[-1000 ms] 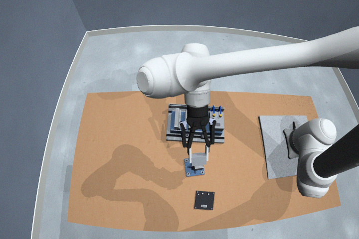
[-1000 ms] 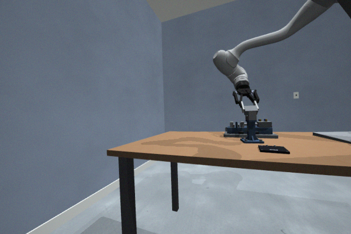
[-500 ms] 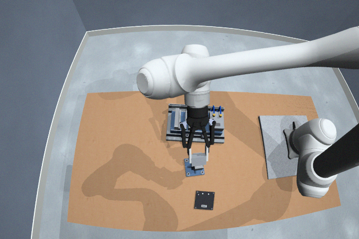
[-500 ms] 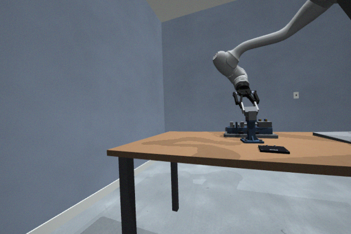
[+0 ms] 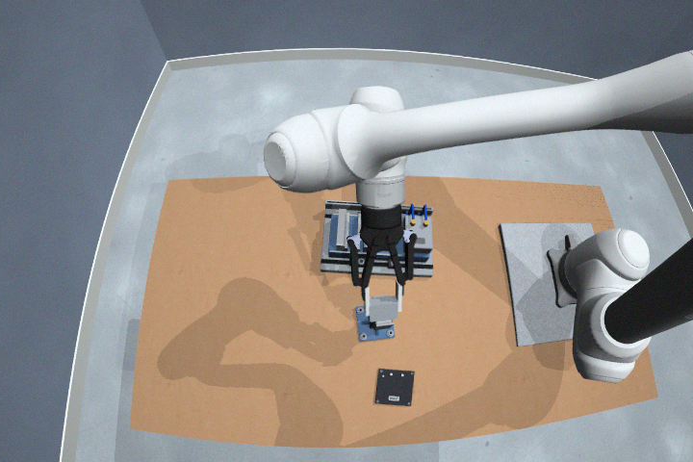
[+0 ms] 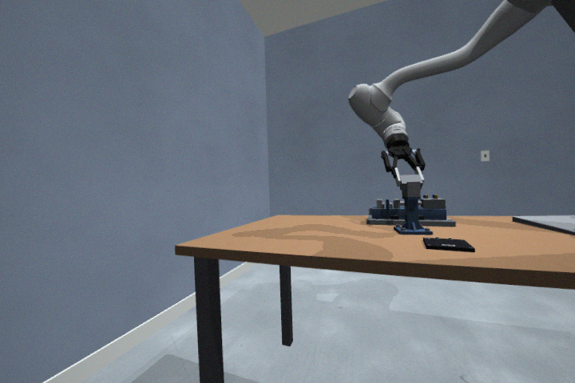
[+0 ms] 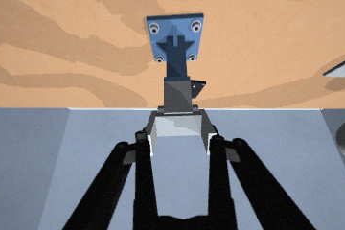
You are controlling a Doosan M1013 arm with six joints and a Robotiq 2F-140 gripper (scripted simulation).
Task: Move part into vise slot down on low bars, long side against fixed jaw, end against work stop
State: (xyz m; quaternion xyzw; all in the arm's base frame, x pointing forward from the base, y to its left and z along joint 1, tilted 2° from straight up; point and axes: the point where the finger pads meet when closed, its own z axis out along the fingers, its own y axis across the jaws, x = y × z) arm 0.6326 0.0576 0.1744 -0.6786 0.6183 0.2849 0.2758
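On the orange-brown wooden table (image 5: pixel 205 326), seen from the top, the left part carries only the arm's shadow. Toward the middle, at the far side, stands the blue and grey metal vise (image 5: pixel 336 240) with its jaws apart, so there is room for the part between them. Just nearer than the vise stands the blue V-block on its square bolted foot (image 5: pixel 365 330). Directly above it, the black two-finger gripper (image 5: pixel 381 297) is closed on the grey rectangular block (image 5: pixel 382 309), which is the part. The fingers stand at a middle width because the block's sides stop them.

In the exterior view the block (image 6: pixel 411 184) is at the top of the V-block (image 6: pixel 411 212); whether it touches the rest or hangs just above cannot be told. The arm probably brings it here to lay it down and take a new grip, so the milled slot can face down afterwards.

Nearer and slightly right lies the small black square infeed plate (image 5: pixel 394 387), with no block on it. At the far right the grey base plate (image 5: pixel 522 283) carries the arm's foot.
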